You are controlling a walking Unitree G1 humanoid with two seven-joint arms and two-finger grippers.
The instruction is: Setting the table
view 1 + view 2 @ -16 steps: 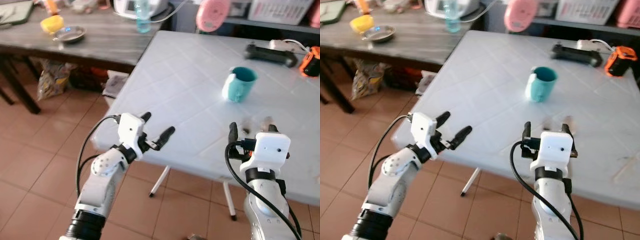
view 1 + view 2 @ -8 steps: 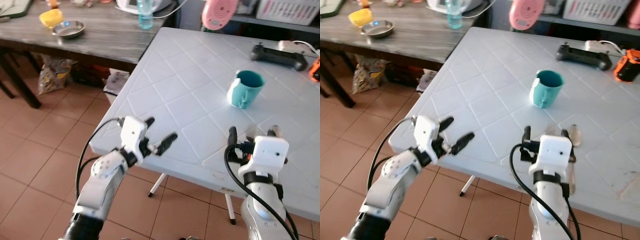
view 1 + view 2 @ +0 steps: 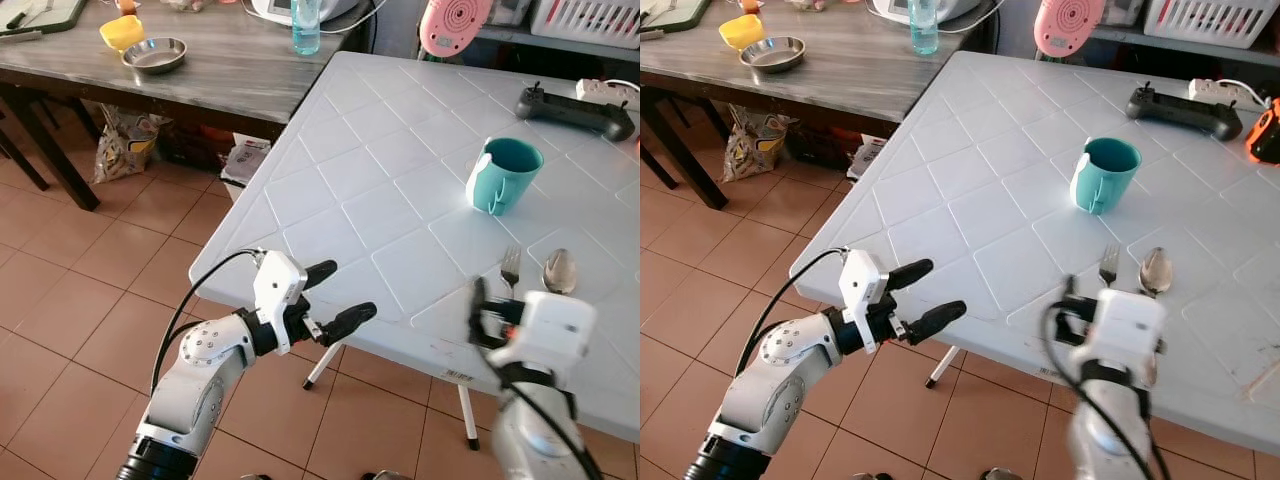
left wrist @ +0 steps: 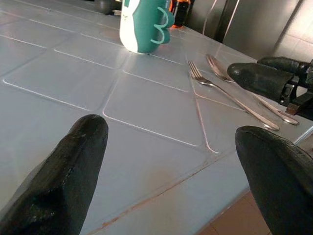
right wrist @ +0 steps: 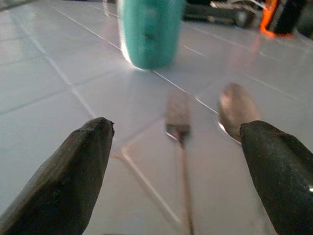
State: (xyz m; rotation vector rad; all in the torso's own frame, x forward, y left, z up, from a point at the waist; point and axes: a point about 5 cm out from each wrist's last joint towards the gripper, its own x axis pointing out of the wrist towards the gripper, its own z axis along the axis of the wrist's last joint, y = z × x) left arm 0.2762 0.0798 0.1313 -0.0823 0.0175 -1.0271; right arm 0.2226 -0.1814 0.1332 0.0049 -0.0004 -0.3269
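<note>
With the fork and spoon lying side by side at lower right of the table below the mug, both my left pincer and right pincer are spread empty, and a blurred right arm risks scattering them.

On the bench, a fork lies just left of a spoon; a mug stands behind them, a controller farther back.
</note>
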